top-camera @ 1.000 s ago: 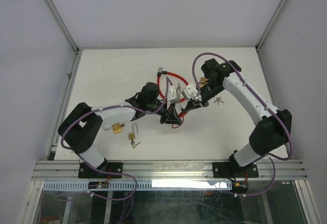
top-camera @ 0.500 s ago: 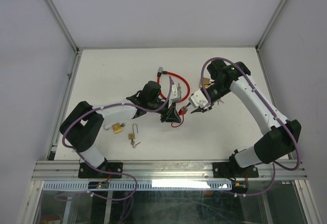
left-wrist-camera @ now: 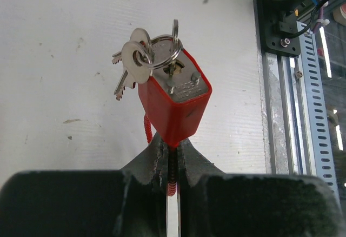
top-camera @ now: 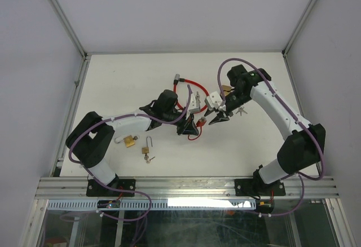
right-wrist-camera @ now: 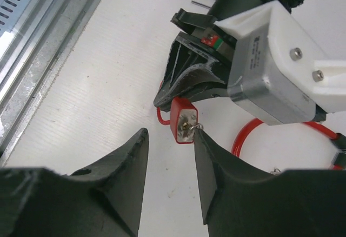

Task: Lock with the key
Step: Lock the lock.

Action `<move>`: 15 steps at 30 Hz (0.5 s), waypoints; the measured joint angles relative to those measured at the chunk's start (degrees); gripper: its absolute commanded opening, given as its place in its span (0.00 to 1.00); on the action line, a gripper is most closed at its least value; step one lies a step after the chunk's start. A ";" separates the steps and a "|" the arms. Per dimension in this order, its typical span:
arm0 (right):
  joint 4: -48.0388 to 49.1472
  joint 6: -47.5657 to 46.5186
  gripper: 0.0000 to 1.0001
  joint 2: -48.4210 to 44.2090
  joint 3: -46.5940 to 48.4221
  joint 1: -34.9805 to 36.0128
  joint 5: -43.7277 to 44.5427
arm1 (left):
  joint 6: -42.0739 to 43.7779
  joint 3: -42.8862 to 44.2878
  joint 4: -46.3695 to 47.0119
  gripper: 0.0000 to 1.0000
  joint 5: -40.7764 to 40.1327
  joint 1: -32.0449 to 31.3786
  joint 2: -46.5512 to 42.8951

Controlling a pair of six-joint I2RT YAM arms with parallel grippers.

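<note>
A red padlock (left-wrist-camera: 174,107) with a red coiled cable (top-camera: 194,84) hangs off the table in my left gripper (left-wrist-camera: 172,145), which is shut on the cable just below the lock body. A key (left-wrist-camera: 174,39) stands in the keyhole, and two more keys (left-wrist-camera: 132,66) dangle from its ring. In the right wrist view my right gripper (right-wrist-camera: 170,134) is open, with the lock's keyhole face (right-wrist-camera: 184,122) just beyond its fingertips and close to the right finger (right-wrist-camera: 208,156). Seen from the top, the two grippers face each other at mid-table.
A brass padlock (top-camera: 129,141) and an open padlock with its key (top-camera: 148,151) lie at the front left. Loose keys (top-camera: 241,110) lie right of my right gripper. A metal rail (right-wrist-camera: 38,37) runs along the table's near edge.
My right gripper, shut at the lock a second ago, has opened, drawn back to the right and come back toward the lock. The left arm holds still.
</note>
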 measured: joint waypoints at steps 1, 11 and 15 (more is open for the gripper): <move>1.07 1.18 0.41 0.59 0.02 0.00 0.02 | 0.02 0.00 -0.04 0.00 0.00 -0.02 -0.02; 6.97 6.71 0.33 1.55 -0.02 0.20 0.63 | 0.04 0.00 -0.15 0.00 0.00 -0.39 0.00; 7.17 6.82 0.31 2.14 -0.68 0.72 1.18 | 0.04 0.00 -0.20 0.00 0.00 -0.37 0.00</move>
